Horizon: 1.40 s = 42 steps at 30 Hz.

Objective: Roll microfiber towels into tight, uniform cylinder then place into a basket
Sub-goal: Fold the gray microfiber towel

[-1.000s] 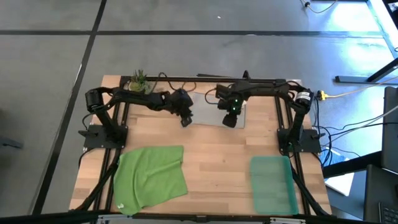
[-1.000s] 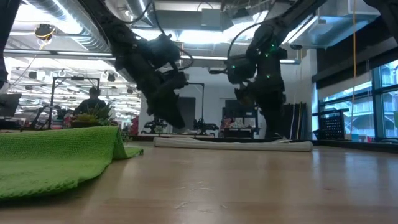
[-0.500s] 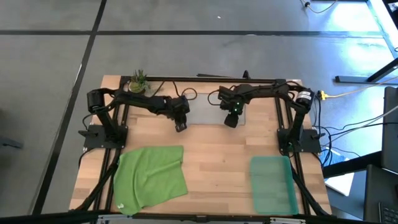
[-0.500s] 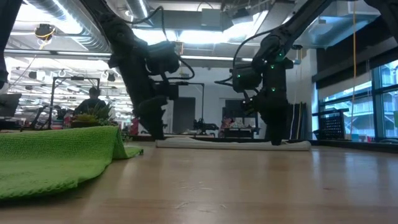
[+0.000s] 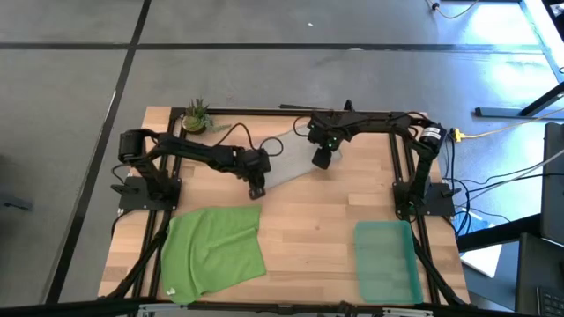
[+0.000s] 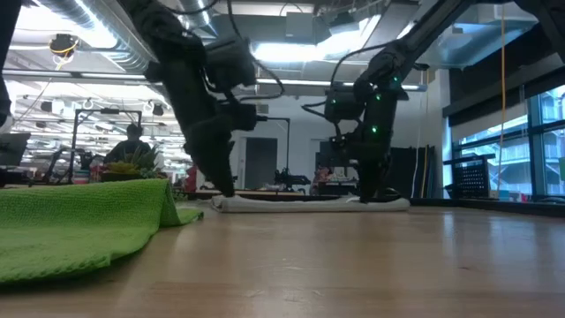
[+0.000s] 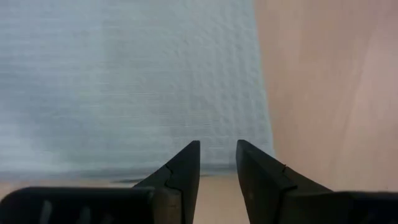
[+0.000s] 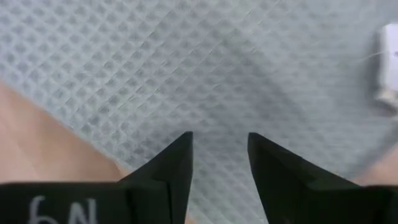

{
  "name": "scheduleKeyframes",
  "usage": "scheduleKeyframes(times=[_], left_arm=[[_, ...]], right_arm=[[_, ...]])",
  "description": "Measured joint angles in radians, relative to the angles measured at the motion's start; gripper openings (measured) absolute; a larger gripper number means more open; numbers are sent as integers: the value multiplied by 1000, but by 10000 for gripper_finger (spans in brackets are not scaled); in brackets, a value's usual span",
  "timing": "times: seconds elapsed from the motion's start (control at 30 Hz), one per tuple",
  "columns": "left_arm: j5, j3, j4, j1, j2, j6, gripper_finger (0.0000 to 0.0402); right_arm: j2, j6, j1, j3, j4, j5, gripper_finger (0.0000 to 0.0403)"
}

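The light grey towel (image 5: pixel 286 167) lies flat and askew on the far half of the table, one end toward each arm. My left gripper (image 5: pixel 256 188) points steeply down at the towel's near-left corner, its fingers almost shut on the cloth. My right gripper (image 5: pixel 321 163) comes down on the towel's right part, also narrowly shut. The towel's white tag (image 8: pixel 388 62) shows in the right wrist view. The bright green towel (image 5: pixel 214 251) lies spread at the near left. At the near right, the teal basket (image 5: pixel 388 261) holds nothing. My left gripper (image 7: pixel 217 152) comes slanting from above onto the grey towel's edge (image 7: pixel 217 164), close to a corner (image 7: pixel 268 163). The cloth shows in the narrow gap between the two fingertips. The towel lies flat on the table. My right gripper (image 8: pixel 219 143) comes nearly straight down onto the towel a little inside its edge (image 8: pixel 219 163), with cloth in the narrow gap between the fingertips. The towel stays flat on the wood there; I cannot tell whether a fold is pinched up.
A small potted plant (image 5: pixel 196 114) stands at the far left corner. Black frame rails (image 5: pixel 401 176) run along both table sides by the arm bases. Bare wood (image 5: pixel 308 229) lies between the green towel and the basket.
My left gripper has gone toward the near and left edges, and my right gripper a little toward the far edge and left; both have tipped. The grey towel has gone with them: its left end has been drawn nearer, so it now lies slanted instead of square to the table.
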Motion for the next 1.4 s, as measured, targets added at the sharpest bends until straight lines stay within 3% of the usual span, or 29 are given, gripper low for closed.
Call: scheduleKeyframes(times=[0.17,0.27,0.57,0.7,0.97,1.4], left_arm=[[-113,12,10,35,-90,-11,99],[-167,11,2,74,-101,-13,99],[-166,9,31,173,20,-12,99],[-120,9,29,181,65,-11,99],[-74,13,13,118,91,-44,99],[-48,7,26,-30,66,-150,99]], right_arm=[[-67,-18,8,52,-95,5,155],[-101,-5,12,39,-119,-45,155],[-92,-3,13,-102,-2,-93,155],[-93,-6,4,-152,83,-96,155],[-90,-11,-39,-215,263,-96,155],[-89,-11,-73,-188,323,-7,155]])
